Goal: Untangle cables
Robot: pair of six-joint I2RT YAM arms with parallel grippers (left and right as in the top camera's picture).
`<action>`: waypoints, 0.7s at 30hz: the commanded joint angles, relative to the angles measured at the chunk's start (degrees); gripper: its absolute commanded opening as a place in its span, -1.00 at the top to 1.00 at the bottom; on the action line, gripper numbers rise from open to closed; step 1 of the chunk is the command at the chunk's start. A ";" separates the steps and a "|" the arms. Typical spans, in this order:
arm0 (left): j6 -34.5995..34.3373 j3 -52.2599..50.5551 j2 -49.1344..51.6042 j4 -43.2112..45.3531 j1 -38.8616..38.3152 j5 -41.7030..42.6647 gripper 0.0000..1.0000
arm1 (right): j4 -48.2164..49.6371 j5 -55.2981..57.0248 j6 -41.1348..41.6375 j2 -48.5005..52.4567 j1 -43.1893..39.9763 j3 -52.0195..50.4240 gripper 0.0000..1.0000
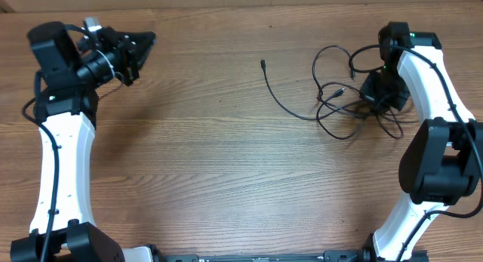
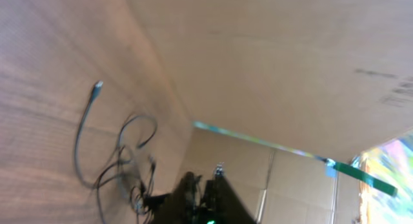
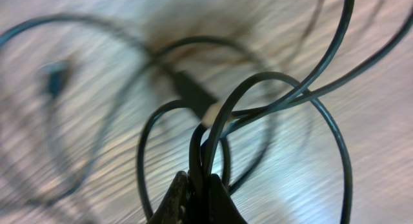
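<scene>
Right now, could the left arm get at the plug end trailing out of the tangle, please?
Probably yes: only bare table lies between the left gripper and the plug end, though they are far apart.

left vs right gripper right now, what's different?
Place: the left gripper sits far left, well apart from the cables; the right gripper is down in the tangle.
Hold: the right gripper's jaws are shut on cable strands; the left gripper holds nothing visible, and whether its jaws are open is unclear.
Aim: the left gripper points sideways across the scene; the right gripper points down.
Shared: both are black, on white arms.
</scene>
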 commanded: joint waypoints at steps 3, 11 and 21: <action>3.82 0.44 -0.15 -5.18 -5.35 -5.77 0.14 | 0.61 -26.43 -8.17 -0.07 4.35 3.39 0.92; 5.01 0.42 -0.15 -9.44 -9.70 -8.79 -0.36 | 5.25 -34.21 -9.29 -0.07 17.77 3.39 0.92; 2.73 0.04 3.98 -21.70 -20.65 -15.80 -1.00 | 6.69 -30.56 -7.74 -0.07 20.96 3.39 0.92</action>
